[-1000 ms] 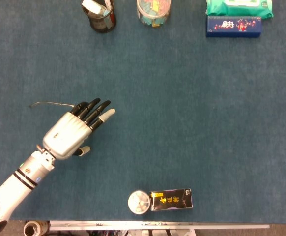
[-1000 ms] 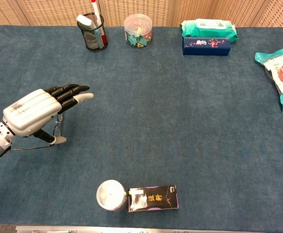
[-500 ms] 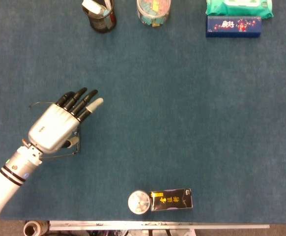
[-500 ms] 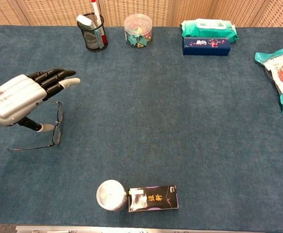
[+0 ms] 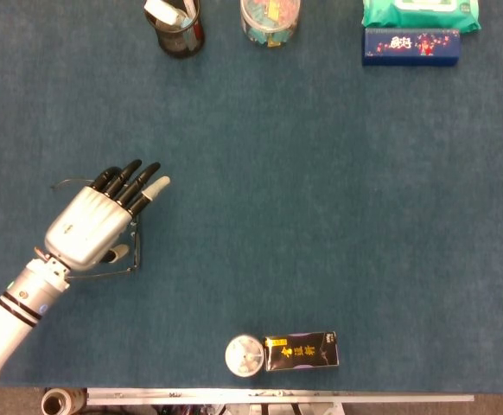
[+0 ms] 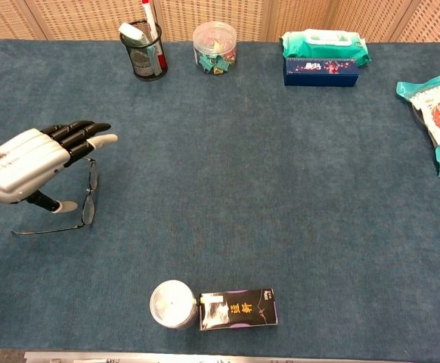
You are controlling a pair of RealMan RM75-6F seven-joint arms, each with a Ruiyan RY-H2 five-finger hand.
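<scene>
Left hand (image 6: pixel 31 162) hovers open-fingered above thin wire-framed glasses (image 6: pixel 88 198); lowering carelessly could bend their frame.

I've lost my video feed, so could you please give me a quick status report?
Left hand open, fingers extended over the glasses. Glasses flat on the blue table, unheld. Right hand not in view. Nothing crowding them.

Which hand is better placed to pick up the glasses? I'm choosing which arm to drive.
Probably the left hand: it hovers open directly over the glasses on the blue table. The right hand shows in neither view.
</scene>
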